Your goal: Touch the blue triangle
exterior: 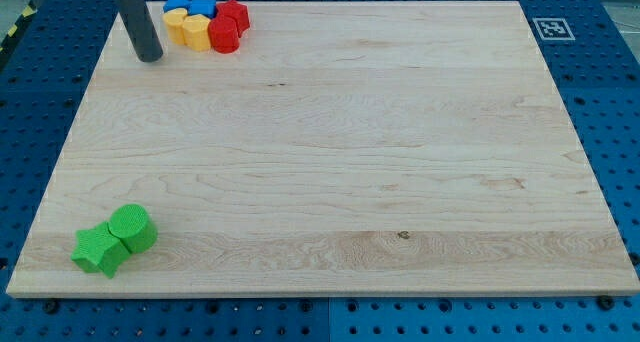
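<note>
Blue triangle [177, 2] located at the 11 o'clock region of the wooden board [330, 152], hard against the board's top edge; small, solid blue, low in profile, only partly visible behind the yellow blocks, so exact outline hard to make out. Second blue block [203, 6] touching it at its 3 o'clock side, shape not clear. Two yellow blocks packed just below: one [176, 24] at 6 o'clock of the triangle, another [197, 31] just beside that at 3 o'clock, shapes rounded but not certain. Two red blocks closing the cluster on the view's right: one [235, 12] at the top, star-like, and a red cylinder [225, 36] below it. All six blocks touching or nearly touching. My tip [149, 55] resting on the board at about 7 o'clock of the blue triangle, near the cluster but apart from it, with bare wood between tip and nearest yellow block; plain rod end, no jaws to open or close, nothing held. Green cylinder [133, 228] and green star-shaped block [98, 250] touching each other at the board's 7 o'clock corner, well apart from the cluster. Black-and-white square marker tag [551, 28] at the board's 1 o'clock corner; no readable writing, no brand marks. Blue perforated table [610, 102] surrounding the board.
</note>
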`<state>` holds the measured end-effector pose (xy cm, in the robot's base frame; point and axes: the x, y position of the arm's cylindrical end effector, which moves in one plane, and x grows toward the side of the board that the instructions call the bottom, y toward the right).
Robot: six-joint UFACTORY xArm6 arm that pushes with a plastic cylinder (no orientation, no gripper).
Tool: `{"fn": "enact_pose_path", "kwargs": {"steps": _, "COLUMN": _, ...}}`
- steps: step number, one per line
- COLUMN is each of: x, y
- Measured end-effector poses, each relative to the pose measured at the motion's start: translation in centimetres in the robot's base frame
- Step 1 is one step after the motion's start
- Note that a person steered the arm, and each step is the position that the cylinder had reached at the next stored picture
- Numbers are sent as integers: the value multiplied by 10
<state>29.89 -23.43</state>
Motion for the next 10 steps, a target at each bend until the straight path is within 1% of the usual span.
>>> {"fn": "enact_pose_path", "kwargs": {"steps": 1, "x": -17, "y": -1}}
{"fn": "enact_pose_path", "kwargs": {"steps": 5, "x": -17, "y": -22}}
{"fn": "enact_pose_path", "kwargs": {"steps": 6, "x": -11, "y": -30}}
{"fn": "enact_pose_path", "kwargs": {"steps": 7, "x": -35, "y": -44}}
{"fn": "enact_pose_path", "kwargs": {"steps": 8, "x": -76, "y": -42}}
{"fn": "enact_pose_path", "kwargs": {"steps": 10, "x": -103, "y": -7}}
